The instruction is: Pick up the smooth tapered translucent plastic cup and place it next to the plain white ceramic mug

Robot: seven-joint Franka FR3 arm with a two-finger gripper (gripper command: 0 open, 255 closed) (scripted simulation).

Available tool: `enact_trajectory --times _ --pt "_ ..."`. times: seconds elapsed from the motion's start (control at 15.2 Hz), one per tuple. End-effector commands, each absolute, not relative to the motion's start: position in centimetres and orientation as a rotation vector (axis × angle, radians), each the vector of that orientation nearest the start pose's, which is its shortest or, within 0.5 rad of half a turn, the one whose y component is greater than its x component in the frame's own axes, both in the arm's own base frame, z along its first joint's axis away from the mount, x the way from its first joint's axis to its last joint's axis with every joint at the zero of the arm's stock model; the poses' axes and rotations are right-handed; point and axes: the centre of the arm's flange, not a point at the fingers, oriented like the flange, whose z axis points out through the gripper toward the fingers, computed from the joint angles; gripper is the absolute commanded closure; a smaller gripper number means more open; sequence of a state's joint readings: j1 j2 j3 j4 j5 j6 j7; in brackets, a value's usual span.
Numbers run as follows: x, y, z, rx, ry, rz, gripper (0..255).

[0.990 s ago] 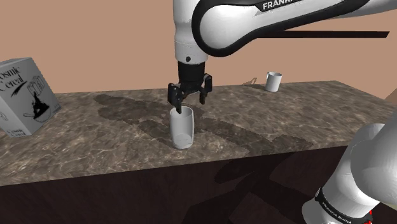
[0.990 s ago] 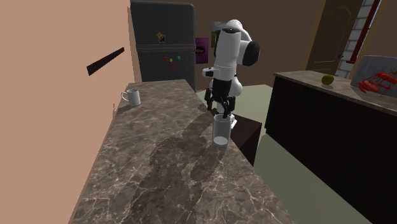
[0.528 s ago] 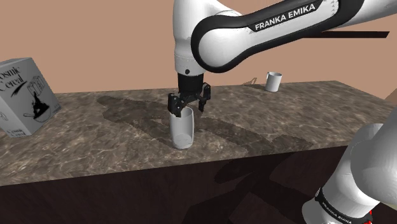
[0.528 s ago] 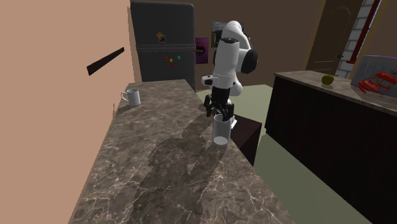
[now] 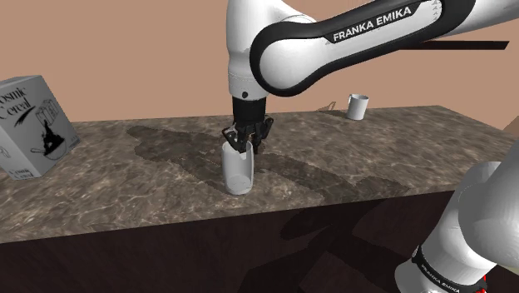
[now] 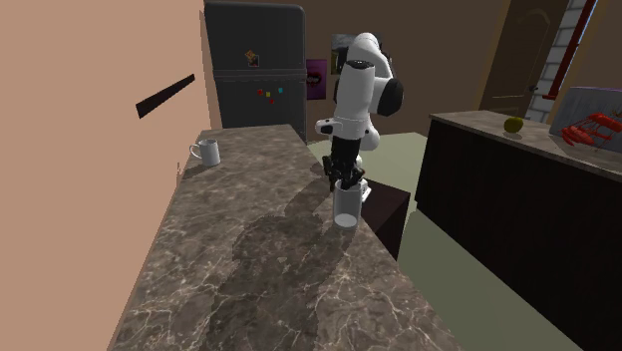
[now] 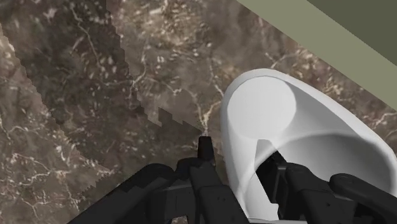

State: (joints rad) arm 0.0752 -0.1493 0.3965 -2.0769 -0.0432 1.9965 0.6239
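Note:
The pale translucent cup (image 5: 239,171) stands upright on the dark marbled counter (image 5: 141,187), near its front edge. My black gripper (image 5: 244,140) comes straight down onto the cup's rim and is shut on the cup's wall. In the wrist view one finger (image 7: 205,149) is outside the cup (image 7: 267,114) and the other is inside it, with the gripper (image 7: 240,159) clasping the wall between them. The white mug (image 5: 358,106) sits far off along the counter by the wall, at the shoulder view's upper right. From the second exterior view, the mug stands well apart from the cup (image 6: 346,206) and the gripper.
A cereal box (image 5: 32,125) stands at the shoulder view's left end of the counter. The second exterior view has a dark fridge (image 6: 254,65) behind the counter and another counter (image 6: 498,170) across the aisle, carrying a green fruit (image 6: 513,125) and a red lobster (image 6: 593,130).
The gripper came down over the cup's rim and its fingers closed from wide apart onto the cup's wall. The cup has not moved.

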Motion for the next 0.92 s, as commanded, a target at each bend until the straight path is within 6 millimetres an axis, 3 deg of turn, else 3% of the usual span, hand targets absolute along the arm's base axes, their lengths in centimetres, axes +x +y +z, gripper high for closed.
enact_trajectory --times 0.0,0.46,0.86 --pt "46.1 24.1 49.4 -3.184 0.220 -0.158 255" --pt "46.1 24.0 49.4 -3.184 0.220 -0.158 255" --pt "46.1 24.0 52.6 -3.184 0.220 -0.158 255"
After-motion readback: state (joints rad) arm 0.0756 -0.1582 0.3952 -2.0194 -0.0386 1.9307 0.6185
